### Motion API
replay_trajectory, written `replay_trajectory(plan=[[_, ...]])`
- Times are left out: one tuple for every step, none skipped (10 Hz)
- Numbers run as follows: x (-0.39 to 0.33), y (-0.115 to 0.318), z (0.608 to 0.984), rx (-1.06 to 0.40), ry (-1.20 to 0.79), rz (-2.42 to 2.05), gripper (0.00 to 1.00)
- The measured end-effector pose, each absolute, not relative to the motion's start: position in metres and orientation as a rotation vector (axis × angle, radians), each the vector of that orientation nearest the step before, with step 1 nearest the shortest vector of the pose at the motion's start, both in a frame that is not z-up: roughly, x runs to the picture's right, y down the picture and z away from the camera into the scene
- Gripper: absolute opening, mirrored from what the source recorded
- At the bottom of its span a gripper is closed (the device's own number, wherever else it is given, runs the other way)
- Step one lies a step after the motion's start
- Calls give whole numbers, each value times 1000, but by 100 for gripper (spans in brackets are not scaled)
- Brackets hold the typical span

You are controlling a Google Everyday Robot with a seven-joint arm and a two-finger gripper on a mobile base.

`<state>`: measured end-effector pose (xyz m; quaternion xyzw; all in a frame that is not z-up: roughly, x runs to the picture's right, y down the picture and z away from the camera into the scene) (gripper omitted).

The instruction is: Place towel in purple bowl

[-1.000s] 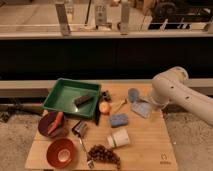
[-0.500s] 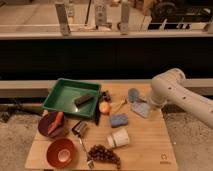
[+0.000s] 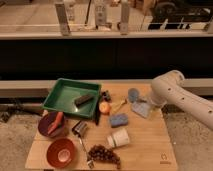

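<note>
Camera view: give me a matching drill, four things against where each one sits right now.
Things:
1 towel
2 purple bowl
3 cup
4 gripper

Places:
A left side, in front of the tray
B open, well above the towel, far right
C lying flat, right of the sponge
D in front of the sponge, beside the grapes

Pairs: 1-C, 2-A, 3-D, 4-B

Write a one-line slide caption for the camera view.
Robot's tool poised by the towel at the right of the table; the purple bowl sits at the far left.
</note>
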<state>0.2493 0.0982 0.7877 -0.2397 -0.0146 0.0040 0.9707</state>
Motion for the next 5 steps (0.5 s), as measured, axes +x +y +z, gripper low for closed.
replay_trajectory(plan=[[250,98,791,-482,-30,12,80],[251,99,795,-482,-32,18,80],[252,99,799,-480,-33,23,80],[253,99,803,-480,-33,29,80],[255,99,807,-479,-34,35,80]])
